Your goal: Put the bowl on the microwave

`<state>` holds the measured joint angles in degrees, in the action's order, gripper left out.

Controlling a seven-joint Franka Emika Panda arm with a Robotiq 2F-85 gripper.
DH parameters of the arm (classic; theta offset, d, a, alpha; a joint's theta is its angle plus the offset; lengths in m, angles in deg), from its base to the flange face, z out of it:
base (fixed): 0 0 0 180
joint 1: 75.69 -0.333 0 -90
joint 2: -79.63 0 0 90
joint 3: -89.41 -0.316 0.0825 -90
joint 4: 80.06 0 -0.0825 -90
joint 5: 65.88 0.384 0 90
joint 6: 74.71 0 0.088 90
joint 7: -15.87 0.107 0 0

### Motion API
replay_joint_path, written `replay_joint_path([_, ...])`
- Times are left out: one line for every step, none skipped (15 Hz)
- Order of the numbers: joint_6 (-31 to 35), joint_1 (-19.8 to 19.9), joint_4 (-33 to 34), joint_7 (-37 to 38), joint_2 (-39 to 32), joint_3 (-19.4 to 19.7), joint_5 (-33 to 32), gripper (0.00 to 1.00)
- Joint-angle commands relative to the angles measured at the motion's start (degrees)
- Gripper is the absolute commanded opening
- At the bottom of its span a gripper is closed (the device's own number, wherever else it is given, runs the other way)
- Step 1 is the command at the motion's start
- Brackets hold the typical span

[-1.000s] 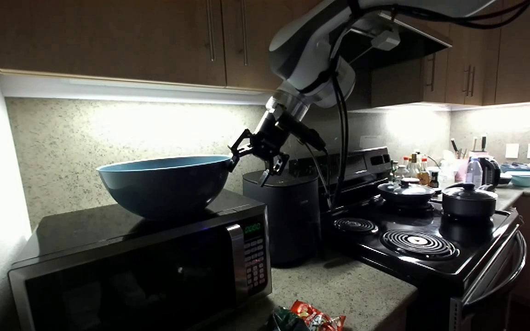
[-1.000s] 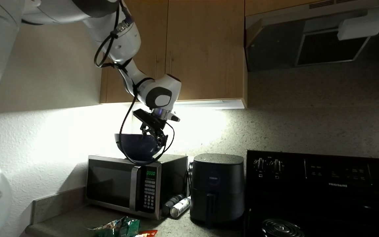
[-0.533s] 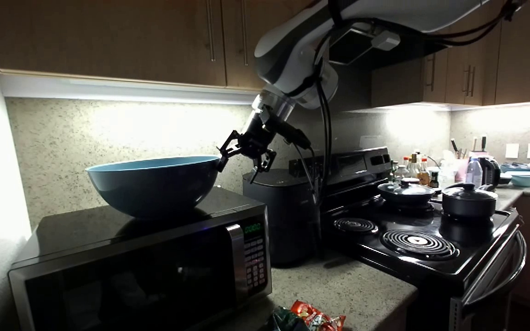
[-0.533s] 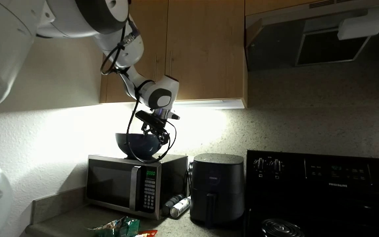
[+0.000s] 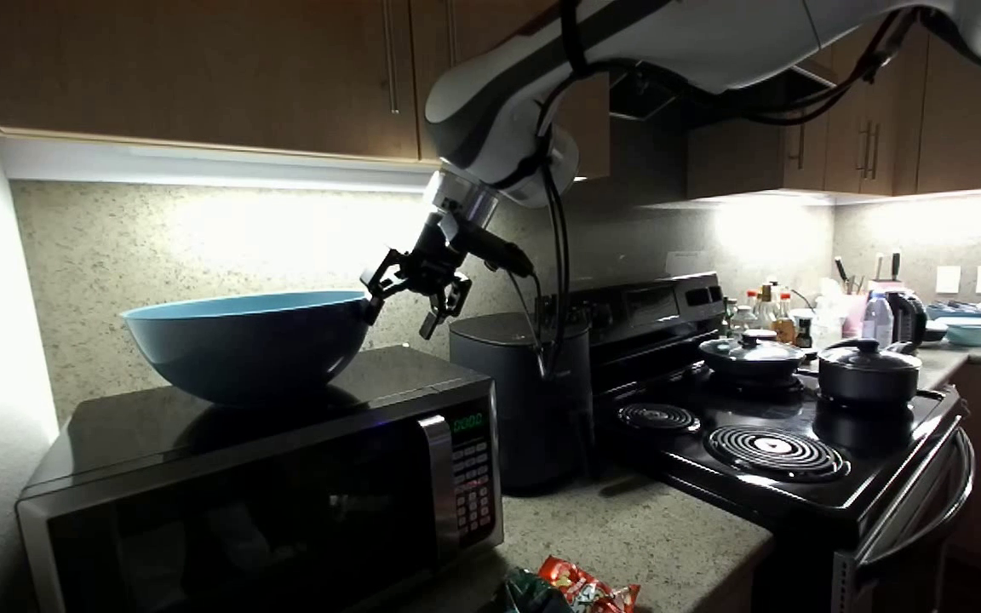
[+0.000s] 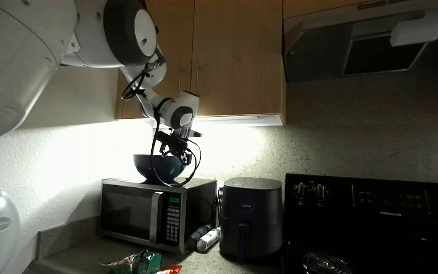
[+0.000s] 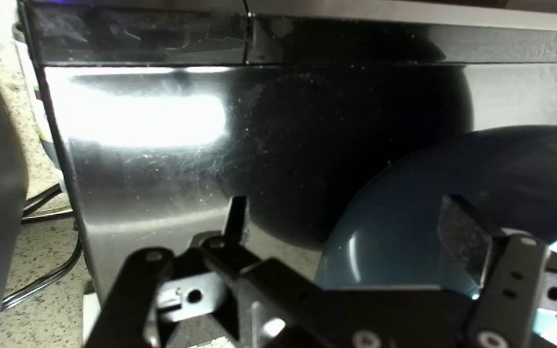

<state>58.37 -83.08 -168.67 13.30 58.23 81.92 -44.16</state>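
The large blue bowl (image 5: 243, 353) is on top of the black microwave (image 5: 261, 519), rim up, and appears to rest on it. In another exterior view the bowl (image 6: 169, 167) is partly behind the arm's cable, over the microwave (image 6: 126, 211). My gripper (image 5: 401, 320) is at the bowl's right rim with its fingers apart. One finger touches or nearly touches the bowl; the other is in free air over the microwave's right part. In the wrist view the gripper (image 7: 347, 215) is open, with the bowl's outer wall (image 7: 394, 227) behind the right finger and the microwave top (image 7: 153, 188) below.
A dark air fryer (image 5: 518, 409) stands right of the microwave, then the stove (image 5: 763, 460) with a lidded pan and pot. Snack bags (image 6: 139, 262) lie in front. Wooden cabinets (image 5: 201, 77) hang above; a wall (image 6: 63, 182) is at the left.
In an exterior view, my gripper has moved left and the bowl has slid left along the microwave top with it. The gripper stays open throughout.
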Motion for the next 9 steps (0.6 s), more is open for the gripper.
replay_joint_path([-2.5,-0.5,3.1,4.4,-1.4,0.0,-3.3,1.00])
replay_joint_path([-3.7,-0.6,2.7,5.9,-0.6,0.3,-4.0,1.00])
replay_joint_path([-4.6,-0.5,1.7,7.4,0.7,0.6,-4.7,1.00])
replay_joint_path([-5.9,-0.1,0.6,8.1,2.3,0.6,-4.5,1.00])
replay_joint_path([-7.3,0.4,-1.0,8.4,4.3,0.6,-4.3,1.00])
replay_joint_path([-8.5,0.5,-1.8,9.3,5.7,0.9,-4.3,1.00])
replay_joint_path([-10.0,0.9,-3.4,9.6,7.9,1.1,-3.9,1.00])
replay_joint_path([-11.2,1.7,-6.1,9.9,10.8,1.6,-3.1,1.00])
replay_joint_path([-12.0,2.1,-8.2,10.7,13.1,2.2,-3.2,1.00])
